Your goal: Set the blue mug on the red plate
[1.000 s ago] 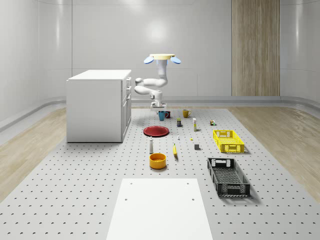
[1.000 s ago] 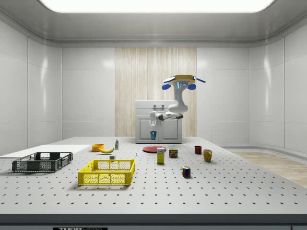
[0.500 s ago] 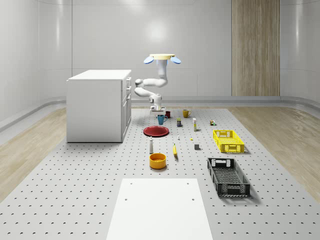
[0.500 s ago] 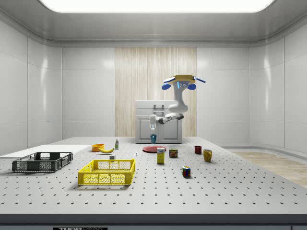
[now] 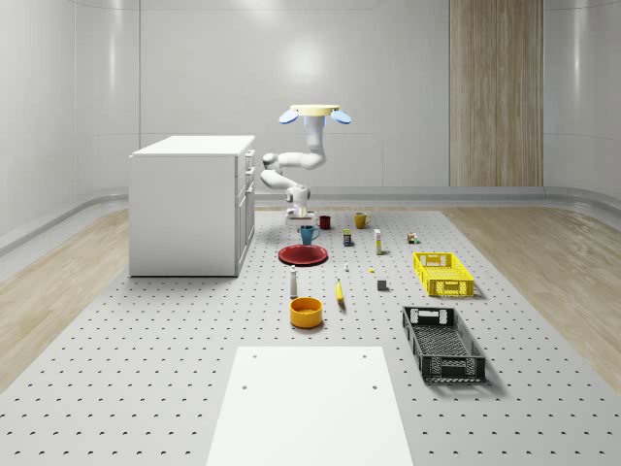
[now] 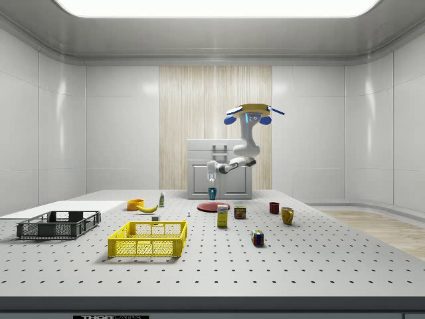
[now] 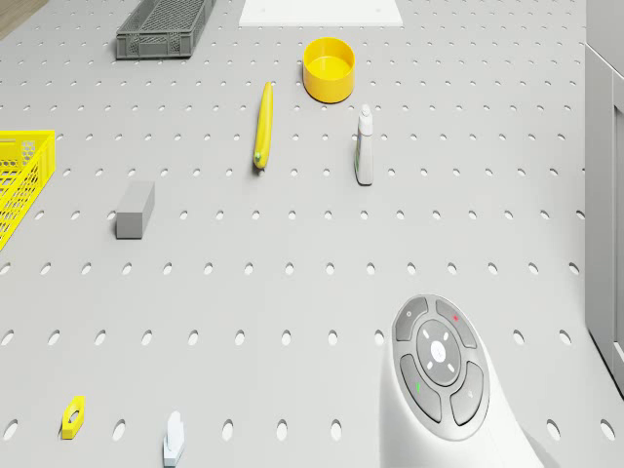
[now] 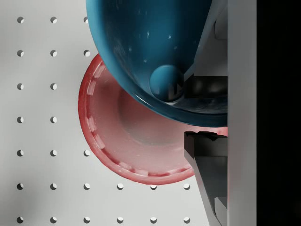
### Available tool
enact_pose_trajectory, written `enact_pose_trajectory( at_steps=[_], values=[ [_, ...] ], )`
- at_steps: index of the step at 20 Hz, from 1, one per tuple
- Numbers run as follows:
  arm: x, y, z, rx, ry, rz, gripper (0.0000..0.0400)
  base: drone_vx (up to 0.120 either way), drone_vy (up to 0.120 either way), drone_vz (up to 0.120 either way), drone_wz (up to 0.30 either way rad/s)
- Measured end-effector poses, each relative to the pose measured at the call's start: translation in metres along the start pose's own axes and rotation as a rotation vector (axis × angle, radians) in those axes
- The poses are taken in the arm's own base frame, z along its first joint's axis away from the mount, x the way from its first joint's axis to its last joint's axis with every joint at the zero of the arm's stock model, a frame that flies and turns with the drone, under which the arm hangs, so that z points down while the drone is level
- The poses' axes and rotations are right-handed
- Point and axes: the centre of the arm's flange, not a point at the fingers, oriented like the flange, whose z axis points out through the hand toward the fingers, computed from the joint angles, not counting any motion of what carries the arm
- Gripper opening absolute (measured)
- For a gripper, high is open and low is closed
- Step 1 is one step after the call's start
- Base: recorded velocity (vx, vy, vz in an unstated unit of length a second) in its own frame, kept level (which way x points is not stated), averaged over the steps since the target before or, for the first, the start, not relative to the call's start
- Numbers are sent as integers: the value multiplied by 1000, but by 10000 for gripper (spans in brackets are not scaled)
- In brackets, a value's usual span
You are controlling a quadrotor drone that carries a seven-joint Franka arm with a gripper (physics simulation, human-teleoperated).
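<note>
The drone (image 5: pixel 315 114) hovers over the table behind the red plate (image 5: pixel 303 254), its arm folded down toward the cabinet side. My gripper (image 5: pixel 302 212) is shut on the rim of the blue mug (image 5: pixel 308 234), which hangs a little above the plate's far part. From the side, the gripper (image 6: pixel 211 175) holds the mug (image 6: pixel 212 193) just over the plate (image 6: pixel 214 207). The wrist view looks past the mug (image 8: pixel 146 52) down onto the plate (image 8: pixel 127 136); the mug's wall sits between the fingers (image 8: pixel 207 150).
A white cabinet (image 5: pixel 189 204) stands close at the whole-scene view's left of the arm. A red mug (image 5: pixel 324 221), a yellow mug (image 5: pixel 360 220), a small bottle (image 5: pixel 293 282), a banana (image 5: pixel 340 291), an orange bowl (image 5: pixel 306 311), a yellow crate (image 5: pixel 442 274) and a black crate (image 5: pixel 442 342) lie around.
The arm has carried the blue mug from beside the red mug toward the red plate and lowered it a little. The drone has stayed in place.
</note>
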Motion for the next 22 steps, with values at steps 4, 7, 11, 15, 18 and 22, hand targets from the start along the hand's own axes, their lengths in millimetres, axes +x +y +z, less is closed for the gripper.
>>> enact_pose_trajectory(
  at_steps=[4, 7, 11, 15, 18, 22],
  values=[
    [12, 12, 1, 0, 0, 0, 100, 0, 0, 0, 0],
    [17, 17, 3, 0, 0, 0, 100, 0, 0, 0, 0],
    [21, 21, 11, 0, 0, 0, 100, 0, 0, 0, 0],
    [23, 23, 24, 0, 0, 0, 100, 0, 0, 0, 0],
    [24, 23, 33, 0, 0, 0, 100, 0, 0, 0, 0],
    [24, 24, 40, 0, 0, 0, 100, 0, 0, 0, 0]
  ],
)
